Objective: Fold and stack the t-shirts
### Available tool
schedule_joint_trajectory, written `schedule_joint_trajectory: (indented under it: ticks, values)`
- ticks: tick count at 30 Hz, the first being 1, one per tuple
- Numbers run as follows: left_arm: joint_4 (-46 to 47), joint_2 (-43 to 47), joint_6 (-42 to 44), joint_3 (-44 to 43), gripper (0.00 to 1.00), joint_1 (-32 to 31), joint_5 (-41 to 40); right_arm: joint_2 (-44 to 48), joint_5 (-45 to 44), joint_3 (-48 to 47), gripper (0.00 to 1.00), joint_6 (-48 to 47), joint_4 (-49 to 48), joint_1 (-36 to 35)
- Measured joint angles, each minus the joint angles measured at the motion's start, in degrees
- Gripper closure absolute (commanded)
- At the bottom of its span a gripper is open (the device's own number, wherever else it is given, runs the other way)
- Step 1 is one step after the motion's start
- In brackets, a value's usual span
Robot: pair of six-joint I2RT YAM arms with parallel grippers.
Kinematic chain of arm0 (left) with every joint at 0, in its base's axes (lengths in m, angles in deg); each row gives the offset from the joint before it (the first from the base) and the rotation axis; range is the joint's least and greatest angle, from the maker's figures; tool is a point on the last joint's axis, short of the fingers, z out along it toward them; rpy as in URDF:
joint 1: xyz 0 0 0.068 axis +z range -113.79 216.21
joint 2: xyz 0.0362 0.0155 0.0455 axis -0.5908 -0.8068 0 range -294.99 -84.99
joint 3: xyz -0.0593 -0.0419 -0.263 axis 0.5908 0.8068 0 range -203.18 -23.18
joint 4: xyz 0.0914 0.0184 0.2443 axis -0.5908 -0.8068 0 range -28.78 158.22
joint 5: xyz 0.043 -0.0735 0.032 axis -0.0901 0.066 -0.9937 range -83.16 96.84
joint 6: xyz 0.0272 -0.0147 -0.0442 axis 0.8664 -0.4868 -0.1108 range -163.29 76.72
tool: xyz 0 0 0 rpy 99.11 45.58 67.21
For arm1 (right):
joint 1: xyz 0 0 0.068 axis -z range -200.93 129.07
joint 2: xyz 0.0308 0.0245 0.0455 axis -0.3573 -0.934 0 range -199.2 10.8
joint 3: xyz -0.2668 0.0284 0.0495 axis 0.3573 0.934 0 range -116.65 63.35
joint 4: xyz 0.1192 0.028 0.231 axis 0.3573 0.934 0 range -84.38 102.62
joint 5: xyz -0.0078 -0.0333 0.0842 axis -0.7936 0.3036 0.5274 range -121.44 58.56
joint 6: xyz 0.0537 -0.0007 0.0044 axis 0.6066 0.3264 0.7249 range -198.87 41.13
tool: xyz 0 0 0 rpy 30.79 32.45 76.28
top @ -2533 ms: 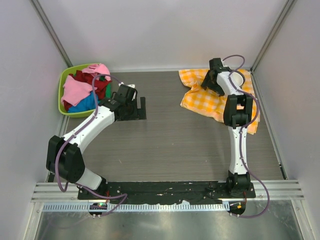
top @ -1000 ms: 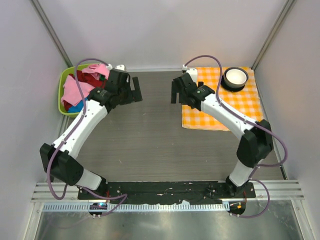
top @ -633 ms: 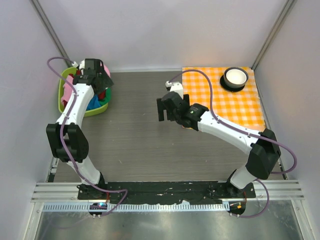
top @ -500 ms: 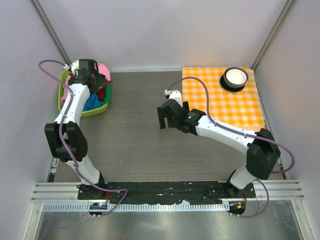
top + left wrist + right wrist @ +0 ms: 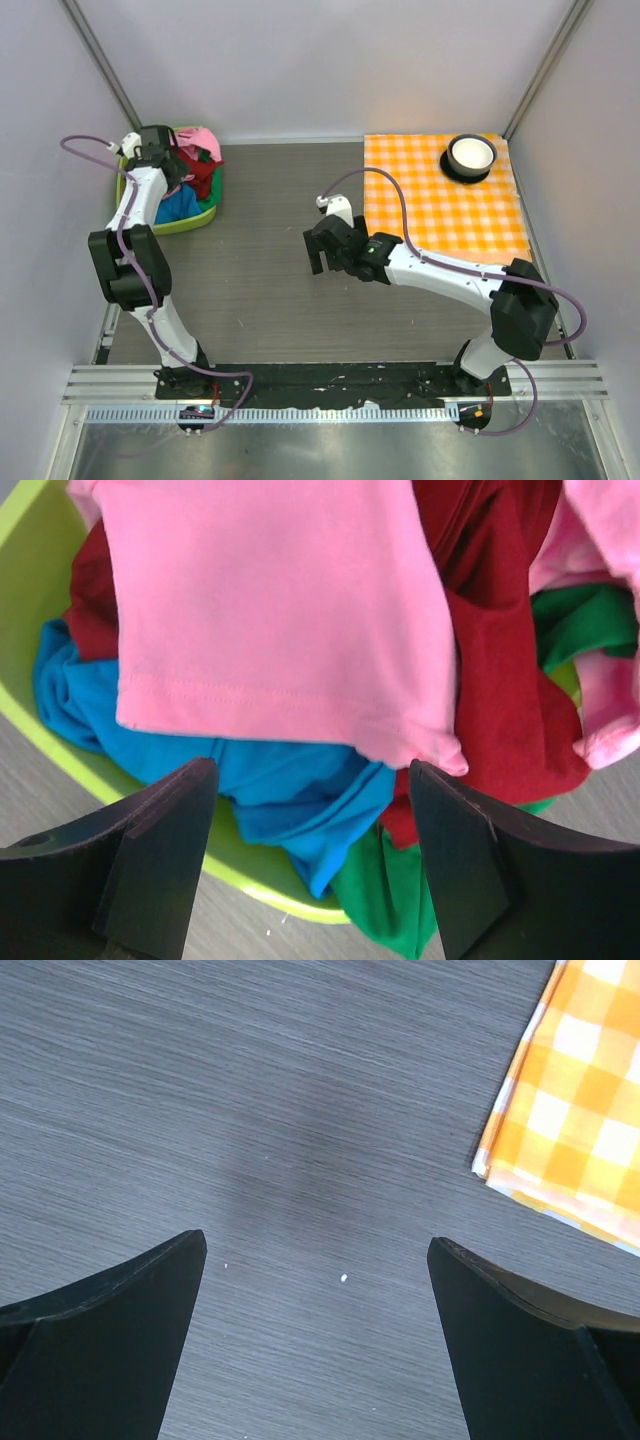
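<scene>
The t-shirts lie in a crumpled heap in a lime-green basket point(image 5: 200, 215) at the table's back left. In the left wrist view a light pink shirt point(image 5: 270, 610) lies on top, over a dark red one point(image 5: 500, 680), a bright blue one point(image 5: 290, 790) and a green one point(image 5: 390, 900). My left gripper point(image 5: 308, 775) is open and empty, hovering just above the heap; it also shows in the top view point(image 5: 158, 160). My right gripper point(image 5: 322, 258) is open and empty over bare table near the middle, apart from the shirts.
An orange-and-white checked cloth point(image 5: 440, 210) lies flat at the back right with a white bowl point(image 5: 470, 155) on a dark saucer on it. Its corner shows in the right wrist view point(image 5: 580, 1130). Grey walls enclose the table on three sides.
My left arm has swung left and back, from beside the basket to over it. My right arm has moved off the checked cloth, down and left to the table's middle.
</scene>
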Motion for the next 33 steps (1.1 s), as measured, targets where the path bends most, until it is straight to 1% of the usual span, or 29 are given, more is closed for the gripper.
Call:
schedule_joint_trajectory:
  ticks: [3,6,11,17,18,19,20,22,23,25,28,31,32,33]
  values:
    - [2.9,-0.8,0.2,0.3,0.24,0.9,1.0,0.0,0.0,0.5,0.00,0.0,-0.3,0.0]
    - [6.3,-0.8,0.4,1.2,0.32,1.5,1.3,-0.3,0.0,0.7,0.00,0.0,-0.7,-0.1]
    - [10.3,-1.6,0.6,1.5,0.36,1.7,1.6,-1.9,0.0,0.8,0.00,0.3,-1.2,-0.8]
    - [13.1,-4.6,0.8,2.6,0.36,1.7,2.9,-3.6,0.0,0.8,0.00,0.2,-1.3,-1.3]
    - [13.2,-5.0,0.8,2.8,0.37,1.7,3.0,-3.7,0.0,0.8,0.00,0.2,-1.3,-1.4]
    - [13.4,-5.3,0.8,2.9,0.40,1.7,3.1,-3.8,0.0,0.8,0.00,0.2,-1.4,-1.4]
    - [13.6,-5.7,0.8,2.9,0.46,1.7,3.1,-3.8,0.0,0.8,0.00,0.3,-1.5,-1.4]
    - [14.3,-6.2,0.9,2.9,0.53,1.7,3.1,-3.8,0.0,0.8,0.00,0.2,-1.5,-1.4]
    - [14.7,-6.4,1.0,2.9,0.61,1.7,3.2,-3.9,0.0,0.8,0.00,0.3,-1.6,-1.4]
    - [15.6,-6.7,1.0,3.0,0.71,1.7,3.3,-4.2,0.0,0.9,0.00,0.3,-2.0,-1.4]
    - [17.1,-6.7,1.1,4.0,0.78,1.7,3.6,-4.8,0.0,1.1,0.00,0.4,-2.1,-1.5]
    - [18.7,-6.6,0.8,5.8,0.96,1.7,3.7,-5.6,0.0,1.1,0.00,0.5,-2.1,-1.7]
    - [18.9,-6.5,0.5,6.4,1.00,1.7,3.7,-5.8,0.0,1.1,0.00,0.5,-2.2,-1.8]
    - [19.5,-6.2,0.1,7.3,1.00,1.7,3.7,-6.0,0.0,1.1,0.00,0.5,-2.2,-2.0]
